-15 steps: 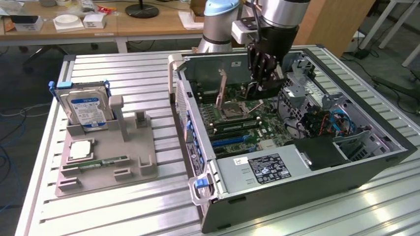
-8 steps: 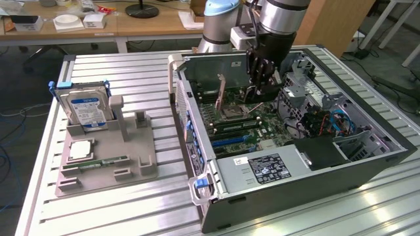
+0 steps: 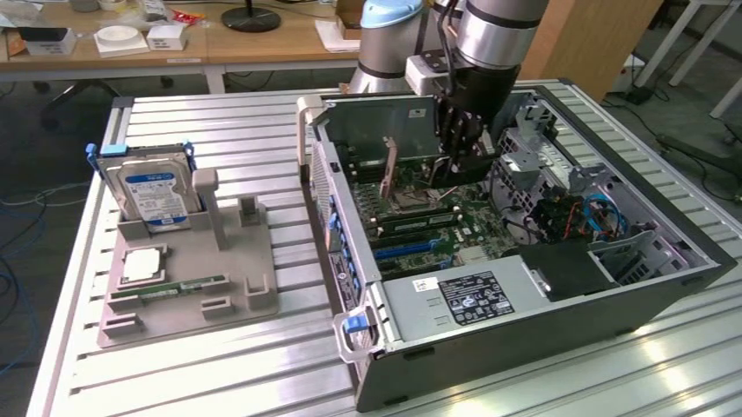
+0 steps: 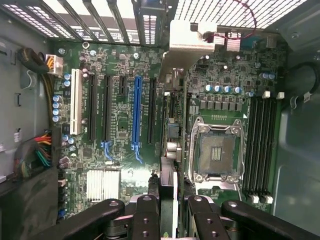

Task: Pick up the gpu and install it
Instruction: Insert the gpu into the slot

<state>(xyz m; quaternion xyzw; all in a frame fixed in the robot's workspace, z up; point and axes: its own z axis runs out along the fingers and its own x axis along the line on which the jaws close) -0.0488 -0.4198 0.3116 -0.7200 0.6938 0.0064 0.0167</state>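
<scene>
One gripper (image 3: 460, 162) clenched on gpu (image 4: 171, 129), card on edge over motherboard (image 4: 120, 65), between blue PCIe slot (image 4: 136, 112) and CPU socket (image 4: 216, 152), inside open computer case (image 3: 545, 347).

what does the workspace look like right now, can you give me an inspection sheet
surface: ribbed aluminium table, bearing a grey moulded parts tray and an open black computer case
job's things: thin dark gpu card with silver end bracket held edge-on over the green motherboard; seating cannot be told
clutter: silver hard drive with blue label and narrow green RAM stick on the tray
gripper: jaws shut on the card, inside the case
cables: coloured wire bundle at the case wall
surroundings: wooden desks behind the table
</scene>
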